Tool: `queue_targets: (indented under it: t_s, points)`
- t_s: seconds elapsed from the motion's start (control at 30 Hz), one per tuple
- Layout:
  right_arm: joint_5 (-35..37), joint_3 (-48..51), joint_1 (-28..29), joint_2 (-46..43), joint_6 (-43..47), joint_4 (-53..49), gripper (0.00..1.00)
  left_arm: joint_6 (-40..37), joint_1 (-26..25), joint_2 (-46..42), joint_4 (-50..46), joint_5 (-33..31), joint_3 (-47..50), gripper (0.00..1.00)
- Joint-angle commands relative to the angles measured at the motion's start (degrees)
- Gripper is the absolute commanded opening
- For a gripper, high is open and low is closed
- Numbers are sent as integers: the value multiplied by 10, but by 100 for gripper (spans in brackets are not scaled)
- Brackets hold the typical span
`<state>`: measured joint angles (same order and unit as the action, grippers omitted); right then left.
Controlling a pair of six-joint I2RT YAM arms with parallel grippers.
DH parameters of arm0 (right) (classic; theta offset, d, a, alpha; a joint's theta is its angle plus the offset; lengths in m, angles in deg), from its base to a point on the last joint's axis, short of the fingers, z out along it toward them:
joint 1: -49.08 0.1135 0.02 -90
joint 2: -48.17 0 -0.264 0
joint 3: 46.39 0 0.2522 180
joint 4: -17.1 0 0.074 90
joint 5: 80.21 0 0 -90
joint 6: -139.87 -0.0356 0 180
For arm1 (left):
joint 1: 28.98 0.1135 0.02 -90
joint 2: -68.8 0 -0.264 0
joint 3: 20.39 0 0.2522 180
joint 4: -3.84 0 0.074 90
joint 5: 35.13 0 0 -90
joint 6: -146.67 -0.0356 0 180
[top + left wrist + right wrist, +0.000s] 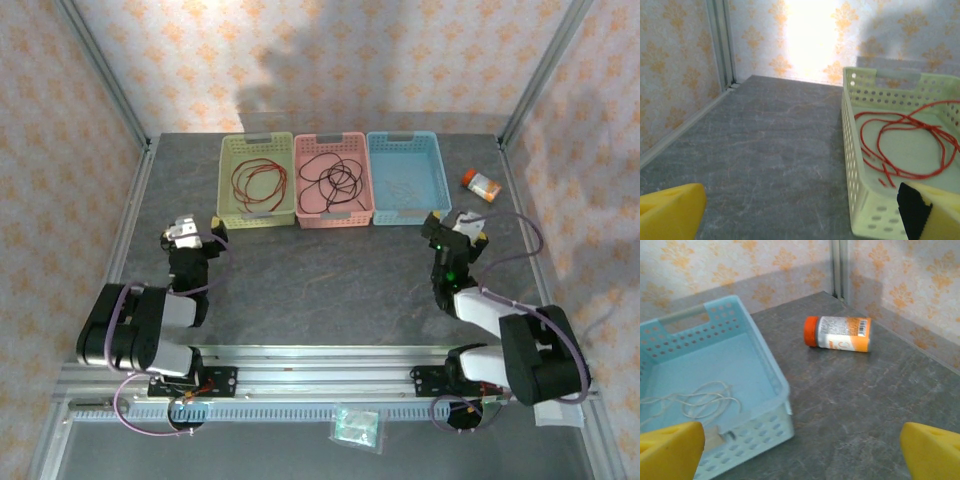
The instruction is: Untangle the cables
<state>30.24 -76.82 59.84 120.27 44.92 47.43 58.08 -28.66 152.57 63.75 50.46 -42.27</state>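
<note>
Three cables lie apart in three baskets at the back of the table. The red cable [258,182] [905,145] loops inside the green basket [225,185] [850,150]. A black cable [333,180] is coiled in the pink basket [299,185]. In the blue basket [443,185] [775,385] rests a thin white cable [400,188] [695,400]. My left gripper [200,228] [800,215] hangs open over bare table, just left of the green basket's near corner. My right gripper [458,222] [800,450] is open too, empty, off the blue basket's near right corner.
An orange pill bottle [480,185] [837,333] lies on its side right of the blue basket, near the right wall. A small clear plastic bag [358,428] sits below the arm rail. Patterned walls and metal posts close the table on three sides.
</note>
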Motion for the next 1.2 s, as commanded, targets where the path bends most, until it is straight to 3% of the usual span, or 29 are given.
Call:
queue_targets:
  t_s: [0.0, 0.23, 0.43, 0.5, 0.57, 1.17]
  points:
    - [-53, 39, -20, 26, 33, 143, 100, 0, 12, 51, 166, 59, 26, 100]
    - [-130, 75, -41, 55, 90, 260, 100, 6, 14, 35, -4, 43, -48, 99]
    - [-166, 96, -78, 148, 65, 386, 100, 5, 10, 43, 24, 33, -39, 100]
    - [-162, 53, -79, 140, 60, 289, 100, 6, 9, 39, 16, 29, -41, 100]
    - [-167, 34, -80, 150, 63, 265, 100, 6, 9, 42, 25, 30, -39, 100]
    - [-171, 36, -80, 149, 67, 266, 100, 1, 9, 41, 15, 44, -43, 99]
